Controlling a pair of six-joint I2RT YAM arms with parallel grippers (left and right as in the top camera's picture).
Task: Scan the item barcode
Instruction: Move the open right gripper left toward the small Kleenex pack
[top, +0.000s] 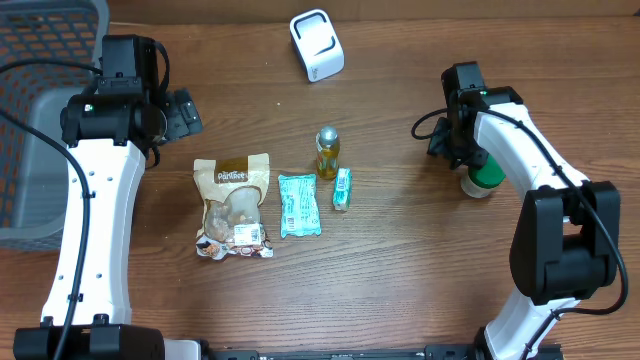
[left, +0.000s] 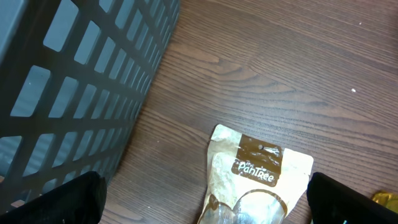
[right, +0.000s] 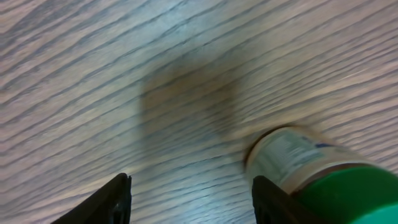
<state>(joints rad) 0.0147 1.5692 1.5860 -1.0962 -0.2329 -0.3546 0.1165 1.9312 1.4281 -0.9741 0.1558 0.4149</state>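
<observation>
Overhead, container: grey plastic mesh basket (top: 30, 110) at far left; I cannot tell its contents.
Overhead, table: white box-shaped scanner (top: 316, 45) at far centre. Beige snack pouch (top: 232, 205), teal packet (top: 298, 205) and small yellow bottle (top: 327, 152) in the middle. Green-lidded jar (top: 483, 178) at right.
Left wrist: my left gripper (left: 205, 202) gapes wide over the pouch, with the basket wall beside it.
Right wrist: my right gripper (right: 189, 202) is parted over bare wooden table (right: 186, 74). The blurred jar is just outside one finger.

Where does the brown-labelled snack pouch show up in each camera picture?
Overhead: snack pouch lies left of centre.
Left wrist: snack pouch at bottom centre, partly cut off.
Right wrist: not in it.
Shared landmark: grey basket, left of the snack pouch in both those views.
</observation>
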